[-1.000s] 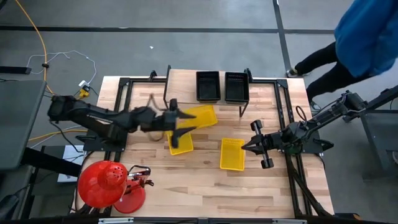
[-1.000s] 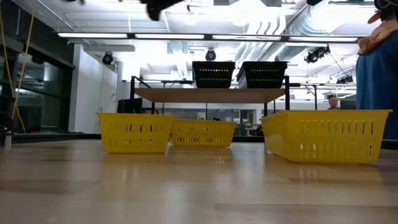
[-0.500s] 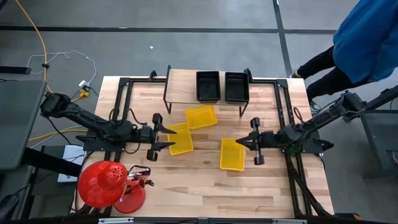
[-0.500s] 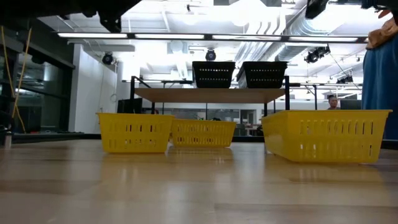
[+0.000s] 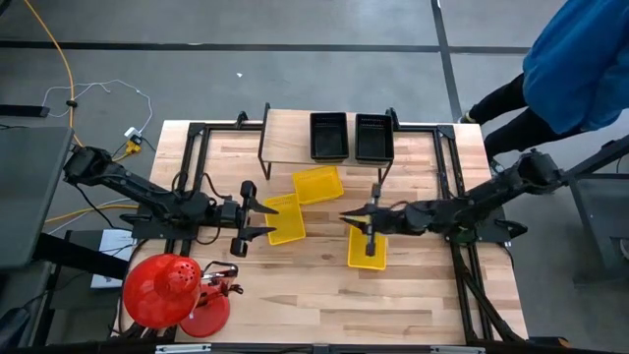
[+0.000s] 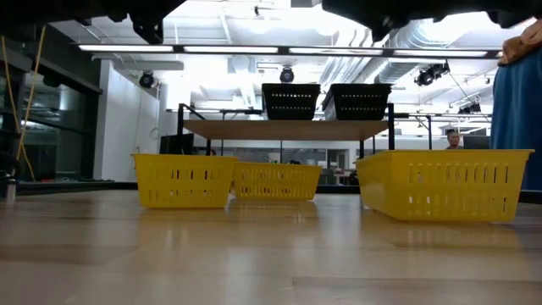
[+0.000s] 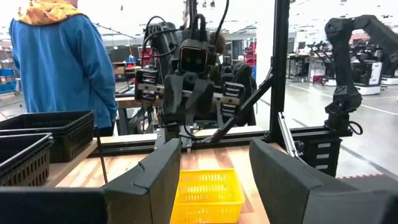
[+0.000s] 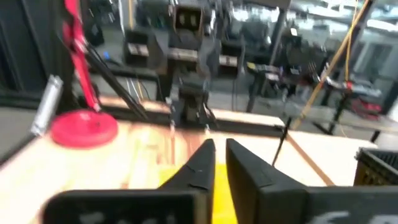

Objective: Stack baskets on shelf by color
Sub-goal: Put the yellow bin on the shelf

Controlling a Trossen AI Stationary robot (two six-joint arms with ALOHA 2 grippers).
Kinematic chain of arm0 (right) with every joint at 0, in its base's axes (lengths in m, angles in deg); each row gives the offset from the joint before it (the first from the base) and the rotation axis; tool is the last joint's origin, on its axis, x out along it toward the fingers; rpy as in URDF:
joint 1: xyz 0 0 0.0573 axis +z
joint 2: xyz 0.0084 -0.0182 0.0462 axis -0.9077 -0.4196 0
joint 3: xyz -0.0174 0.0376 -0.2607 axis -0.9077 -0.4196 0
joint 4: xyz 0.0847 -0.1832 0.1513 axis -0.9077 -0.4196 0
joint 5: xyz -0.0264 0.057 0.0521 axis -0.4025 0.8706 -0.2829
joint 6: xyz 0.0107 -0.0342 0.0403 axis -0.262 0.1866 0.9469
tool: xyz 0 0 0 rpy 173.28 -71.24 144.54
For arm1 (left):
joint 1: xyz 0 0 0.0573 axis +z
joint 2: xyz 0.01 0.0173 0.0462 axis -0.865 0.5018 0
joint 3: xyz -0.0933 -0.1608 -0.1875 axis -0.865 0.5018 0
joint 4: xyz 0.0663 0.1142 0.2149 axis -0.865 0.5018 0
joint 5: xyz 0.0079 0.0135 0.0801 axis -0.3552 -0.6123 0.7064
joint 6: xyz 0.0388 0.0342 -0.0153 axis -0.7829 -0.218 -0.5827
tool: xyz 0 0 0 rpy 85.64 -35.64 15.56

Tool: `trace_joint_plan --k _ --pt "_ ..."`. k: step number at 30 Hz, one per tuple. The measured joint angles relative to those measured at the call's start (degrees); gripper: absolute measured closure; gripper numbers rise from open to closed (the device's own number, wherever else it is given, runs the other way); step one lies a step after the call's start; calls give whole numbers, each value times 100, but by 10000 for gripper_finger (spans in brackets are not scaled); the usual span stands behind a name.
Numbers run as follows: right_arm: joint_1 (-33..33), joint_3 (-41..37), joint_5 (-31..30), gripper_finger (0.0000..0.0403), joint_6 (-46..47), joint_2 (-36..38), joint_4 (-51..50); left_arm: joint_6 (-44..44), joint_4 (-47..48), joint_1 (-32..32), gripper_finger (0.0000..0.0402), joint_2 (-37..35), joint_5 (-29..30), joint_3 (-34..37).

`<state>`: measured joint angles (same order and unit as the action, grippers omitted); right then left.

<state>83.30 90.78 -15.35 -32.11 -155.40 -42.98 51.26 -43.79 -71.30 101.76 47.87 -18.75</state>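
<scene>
Three yellow baskets lie on the tabletop: one left of centre (image 5: 286,218), one nearer the shelf (image 5: 317,184), one right of centre (image 5: 367,246). Two black baskets (image 5: 328,136) (image 5: 373,136) stand side by side on the shelf (image 5: 285,133) at the far edge. My left gripper (image 5: 265,221) is open, level, over the left yellow basket's left edge and pointing right. My right gripper (image 5: 346,218) points left, above the right yellow basket's far end. Its fingers (image 8: 208,163) stand a narrow gap apart. Neither gripper touches anything.
A red dome-shaped stand (image 5: 167,293) sits at the near left corner. A person in a blue top (image 5: 580,59) stands beyond the far right corner. The shelf's left half is bare wood. Bare tabletop lies toward the near edge (image 5: 334,305).
My left gripper has drawn back from the middle toward the table's left and near edges, sinking a little, and has since kept still. My right gripper has reached toward the table's left, from the right yellow basket's right side to above its far end. No basket has moved.
</scene>
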Motion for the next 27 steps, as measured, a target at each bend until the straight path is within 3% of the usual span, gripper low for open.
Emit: trace_joint_plan --k 7,10,15,27 --pt "-19 1001 -552 253 260 -869 -1541 7 108 0 220 2 -1 0" --pt "-93 1489 -563 221 254 -1295 -2542 4 108 0 220 2 -2 0" --pt "-333 2215 -888 211 117 -2104 -3617 7 109 0 220 4 -2 0" --pt "-746 3345 -1913 211 -417 -3499 -4713 64 113 0 220 4 -22 0"
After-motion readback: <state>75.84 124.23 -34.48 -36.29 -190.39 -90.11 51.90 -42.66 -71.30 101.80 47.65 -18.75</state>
